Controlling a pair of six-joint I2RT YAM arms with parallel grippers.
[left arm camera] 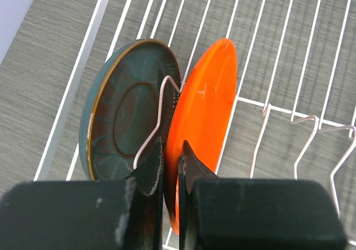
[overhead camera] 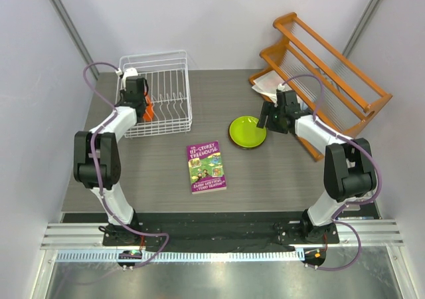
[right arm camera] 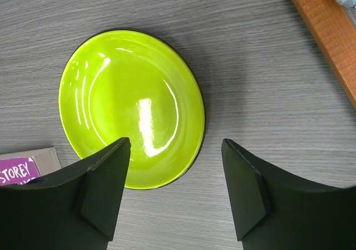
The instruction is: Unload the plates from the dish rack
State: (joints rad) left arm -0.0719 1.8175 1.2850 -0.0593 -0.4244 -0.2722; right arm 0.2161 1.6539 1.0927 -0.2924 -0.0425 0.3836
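An orange plate (left arm camera: 208, 100) stands on edge in the white wire dish rack (overhead camera: 174, 85), and my left gripper (left arm camera: 172, 150) is shut on its near rim. To its left a teal-blue plate (left arm camera: 119, 114) with a brownish rim leans behind a wire tine. From above, the left gripper (overhead camera: 145, 106) sits at the rack's left side with orange (overhead camera: 149, 109) showing beside it. A lime green plate (right arm camera: 133, 108) lies flat on the table (overhead camera: 279, 173). My right gripper (right arm camera: 175, 147) hovers open just above that plate's near right edge, holding nothing.
A purple-and-green book (overhead camera: 205, 167) lies at the table's middle front. An orange wooden slatted rack (overhead camera: 322, 76) stands at the back right, close behind the right arm. The rack's upright tines (left arm camera: 311, 128) rise to the right of the orange plate.
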